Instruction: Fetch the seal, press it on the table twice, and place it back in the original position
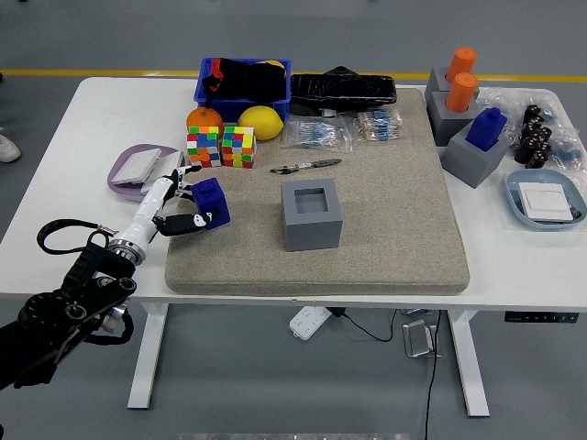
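The blue seal (210, 202) is a small blue block at the left edge of the grey mat (385, 202). My left hand (176, 207) comes in from the lower left and its black fingers (183, 222) are curled around the seal from the left side. The seal sits low, at or just above the mat surface; I cannot tell which. The grey holder block (311, 214) with an empty square socket stands in the mat's middle, to the right of the seal. My right arm is out of view.
Two colour cubes (220, 146), an orange (202, 118) and a lemon (260, 121) lie just behind the hand. A purple dish (138, 170) sits to its left. A pen (307, 166), bagged items, a blue bin (242, 81) and more holders with orange and blue seals (468, 115) stand at the back and right.
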`<state>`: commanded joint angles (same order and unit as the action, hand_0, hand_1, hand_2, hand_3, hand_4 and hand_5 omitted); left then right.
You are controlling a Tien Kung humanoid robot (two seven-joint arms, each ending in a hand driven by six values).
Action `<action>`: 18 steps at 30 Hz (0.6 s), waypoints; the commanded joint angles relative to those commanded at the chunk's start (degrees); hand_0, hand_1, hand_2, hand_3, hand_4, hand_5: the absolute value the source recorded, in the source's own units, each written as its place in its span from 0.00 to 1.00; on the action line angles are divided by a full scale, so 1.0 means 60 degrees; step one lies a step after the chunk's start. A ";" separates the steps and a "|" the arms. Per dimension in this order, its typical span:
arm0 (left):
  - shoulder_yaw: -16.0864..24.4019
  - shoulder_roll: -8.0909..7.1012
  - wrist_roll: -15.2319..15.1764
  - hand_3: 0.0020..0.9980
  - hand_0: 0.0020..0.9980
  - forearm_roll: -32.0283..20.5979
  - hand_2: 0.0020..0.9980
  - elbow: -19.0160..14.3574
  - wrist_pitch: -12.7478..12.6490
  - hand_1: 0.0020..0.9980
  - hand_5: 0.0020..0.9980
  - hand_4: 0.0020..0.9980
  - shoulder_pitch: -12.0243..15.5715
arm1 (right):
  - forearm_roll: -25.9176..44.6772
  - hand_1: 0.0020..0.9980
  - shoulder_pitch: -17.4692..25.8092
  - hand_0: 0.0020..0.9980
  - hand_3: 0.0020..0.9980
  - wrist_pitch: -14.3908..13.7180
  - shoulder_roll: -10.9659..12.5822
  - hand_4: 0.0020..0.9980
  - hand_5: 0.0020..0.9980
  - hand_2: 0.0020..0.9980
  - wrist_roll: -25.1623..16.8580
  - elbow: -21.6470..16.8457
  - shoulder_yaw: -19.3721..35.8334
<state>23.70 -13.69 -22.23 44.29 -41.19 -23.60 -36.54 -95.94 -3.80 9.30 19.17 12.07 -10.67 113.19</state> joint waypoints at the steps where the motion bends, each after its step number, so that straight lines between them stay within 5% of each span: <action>1: 0.0020 -0.0007 0.0004 0.89 0.87 0.0023 0.47 -0.0031 -0.0002 0.55 0.00 0.72 -0.0010 | 0.0007 0.74 0.0001 0.87 0.73 0.0000 0.0002 0.83 0.51 0.72 0.0000 0.0000 -0.0010; 18: 0.0511 -0.0083 0.0546 0.88 0.88 0.0848 0.47 -0.1466 0.0165 0.55 0.00 0.72 -0.0633 | 0.0062 0.74 0.0016 0.87 0.73 0.0000 0.0050 0.84 0.51 0.72 0.0008 0.0014 -0.0071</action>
<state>26.76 -14.18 -18.95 49.37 -49.99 -22.61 -40.34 -95.57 -3.71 9.30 19.47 12.12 -10.58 112.76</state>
